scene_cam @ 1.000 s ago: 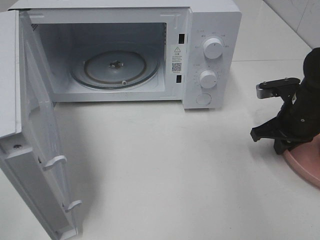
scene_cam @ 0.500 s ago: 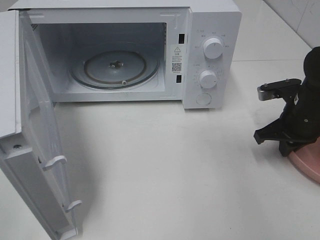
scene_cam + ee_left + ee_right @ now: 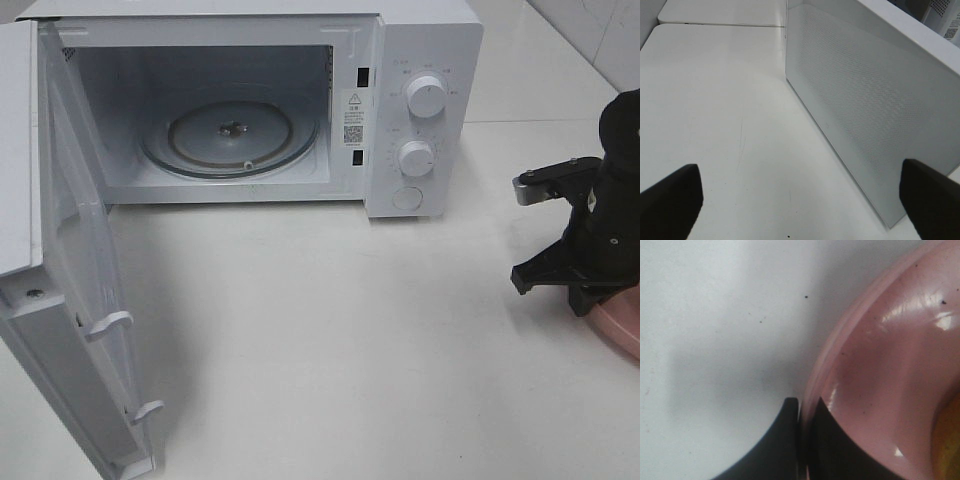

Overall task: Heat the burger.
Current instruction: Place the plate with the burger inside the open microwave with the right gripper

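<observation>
1. The table (image 3: 350, 340) is white. A white microwave (image 3: 440, 40) stands along its far edge, from the far left corner to well right of the middle.
2. The microwave door (image 3: 75, 290) is swung fully open toward the near left corner. The cavity is exposed, with the glass turntable (image 3: 230, 135) lying bare and level inside.
3. Two round knobs sit one above the other on the control panel, the upper knob (image 3: 427, 96) and the lower knob (image 3: 415, 158).
4. A round pink plate (image 3: 615, 325) lies on the table toward the right edge, well apart from the microwave. Only part of it shows in the high view.
5. The burger (image 3: 951, 440) shows only as a golden-yellow sliver on the plate's inner surface, at the margin of the right wrist view. The high view does not show it.
6. The right pincer (image 3: 801, 412) is narrow. One black fingertip is outside the plate's rim and the other inside, and they pinch the rim between them. The arm stands over the plate's edge nearest the microwave.
7. The left pincer (image 3: 800, 195) is wide and holds nothing. It hangs above bare table beside the outer, perforated face of the open door. The high view does not show it.
</observation>
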`<action>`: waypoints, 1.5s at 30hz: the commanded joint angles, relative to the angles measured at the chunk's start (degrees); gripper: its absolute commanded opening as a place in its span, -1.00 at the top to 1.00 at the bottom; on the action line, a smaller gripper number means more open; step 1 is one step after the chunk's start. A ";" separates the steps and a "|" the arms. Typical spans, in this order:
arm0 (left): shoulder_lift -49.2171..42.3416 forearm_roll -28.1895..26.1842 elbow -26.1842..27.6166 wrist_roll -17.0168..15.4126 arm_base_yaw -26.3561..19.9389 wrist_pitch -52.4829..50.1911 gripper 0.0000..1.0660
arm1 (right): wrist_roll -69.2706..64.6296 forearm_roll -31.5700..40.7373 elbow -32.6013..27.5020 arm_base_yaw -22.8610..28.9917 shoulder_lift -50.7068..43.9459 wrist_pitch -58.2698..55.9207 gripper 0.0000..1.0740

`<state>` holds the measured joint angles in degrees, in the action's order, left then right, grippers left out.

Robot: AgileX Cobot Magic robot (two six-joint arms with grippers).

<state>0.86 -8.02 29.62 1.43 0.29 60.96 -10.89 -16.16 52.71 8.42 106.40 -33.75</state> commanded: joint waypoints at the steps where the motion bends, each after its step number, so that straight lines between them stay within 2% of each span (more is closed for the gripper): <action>1: -0.17 -0.11 -0.06 0.11 -0.29 0.23 -0.86 | -1.49 -0.46 -0.11 1.26 -0.74 -1.03 1.00; 22: -0.17 -0.11 -0.06 0.11 -0.29 0.23 -0.86 | -11.57 -11.57 -0.57 8.08 -6.59 -9.00 1.00; 35: -0.17 -0.11 -0.06 0.11 -0.29 0.23 -0.86 | -14.78 -14.04 -5.96 9.45 -13.06 -9.22 1.00; 45: -0.17 -0.11 -0.06 0.11 -0.29 0.23 -0.86 | -17.02 -16.44 -9.97 14.32 -17.76 -12.03 1.00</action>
<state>0.86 -8.02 29.62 1.43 0.29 60.96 -27.27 -29.62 43.66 21.77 90.24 -43.43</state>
